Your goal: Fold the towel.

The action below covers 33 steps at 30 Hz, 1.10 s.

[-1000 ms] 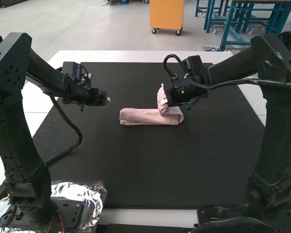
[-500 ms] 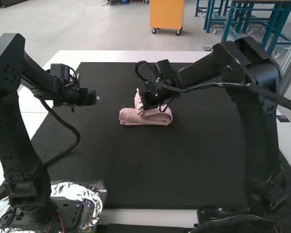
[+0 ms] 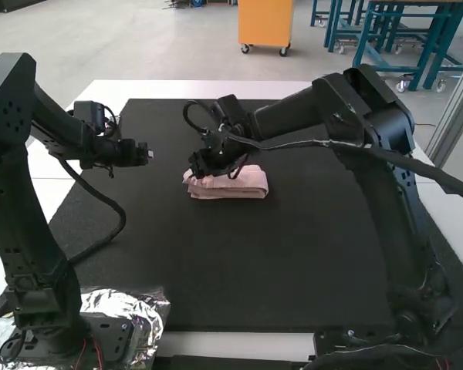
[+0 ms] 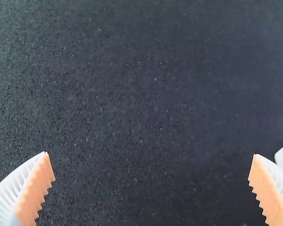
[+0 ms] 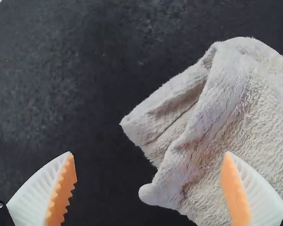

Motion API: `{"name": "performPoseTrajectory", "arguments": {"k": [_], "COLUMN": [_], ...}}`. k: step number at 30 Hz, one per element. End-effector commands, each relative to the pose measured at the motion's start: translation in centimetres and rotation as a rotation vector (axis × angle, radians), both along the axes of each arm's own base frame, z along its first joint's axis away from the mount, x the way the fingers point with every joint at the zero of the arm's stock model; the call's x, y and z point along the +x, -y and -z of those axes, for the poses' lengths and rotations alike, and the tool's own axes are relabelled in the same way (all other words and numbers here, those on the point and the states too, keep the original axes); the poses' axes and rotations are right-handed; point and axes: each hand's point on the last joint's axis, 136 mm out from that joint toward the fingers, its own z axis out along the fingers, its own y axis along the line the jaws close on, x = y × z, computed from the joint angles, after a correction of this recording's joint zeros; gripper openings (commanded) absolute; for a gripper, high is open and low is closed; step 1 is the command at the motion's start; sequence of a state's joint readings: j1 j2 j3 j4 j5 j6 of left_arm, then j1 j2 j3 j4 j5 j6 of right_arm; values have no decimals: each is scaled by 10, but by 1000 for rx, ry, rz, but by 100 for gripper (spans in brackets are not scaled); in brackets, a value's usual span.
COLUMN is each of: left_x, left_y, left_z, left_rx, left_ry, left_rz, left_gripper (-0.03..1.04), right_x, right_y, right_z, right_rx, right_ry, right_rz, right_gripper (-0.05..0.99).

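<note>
Presently, the pink towel (image 3: pixel 243 183) lies on the dark mat (image 3: pixel 216 266), toward its far side and near the middle from left to right. It is folded into a compact, roughly rectangular pad, its layered edges stacked along the near side. In the right wrist view its surface is looped and fuzzy; a ridge runs diagonally beside a flatter, creased flap that ends in a corner, and a small rounded tip projects from the edge.

The right gripper (image 3: pixel 197 170) is positioned over the towel's left end, partly covering it. Its ribbed fingers (image 5: pixel 237 190) are wide apart, with one over the cloth and the other over bare mat; nothing is clamped between them. Whether either finger touches the towel cannot be told.

The left gripper (image 3: pixel 149 154) is above the mat, left of the towel and apart from it. Its fingers are spread, gripping nothing.
</note>
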<state>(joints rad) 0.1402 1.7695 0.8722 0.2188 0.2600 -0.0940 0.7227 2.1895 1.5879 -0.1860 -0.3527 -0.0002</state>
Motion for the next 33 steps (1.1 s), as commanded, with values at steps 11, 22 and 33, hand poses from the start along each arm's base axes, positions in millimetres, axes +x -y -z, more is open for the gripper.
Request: {"name": "performPoseTrajectory", "arguments": {"k": [11,22,33], "left_x": [4,4,5], "left_y": [1,0,0], "left_z": [-19,-19,-22], "left_rx": [8,4,-8], "left_ry": [49,52,57], "left_rz": [14,16,15], "left_gripper": [97,97,97], "right_x": [38,42,46], "right_y": [35,40,39], "right_z": [-63,6,57], "right_rx": [164,122,101], "right_ry": [137,72,43], "right_rz": [77,92,97], "right_gripper": [-2,-2,-2]}}
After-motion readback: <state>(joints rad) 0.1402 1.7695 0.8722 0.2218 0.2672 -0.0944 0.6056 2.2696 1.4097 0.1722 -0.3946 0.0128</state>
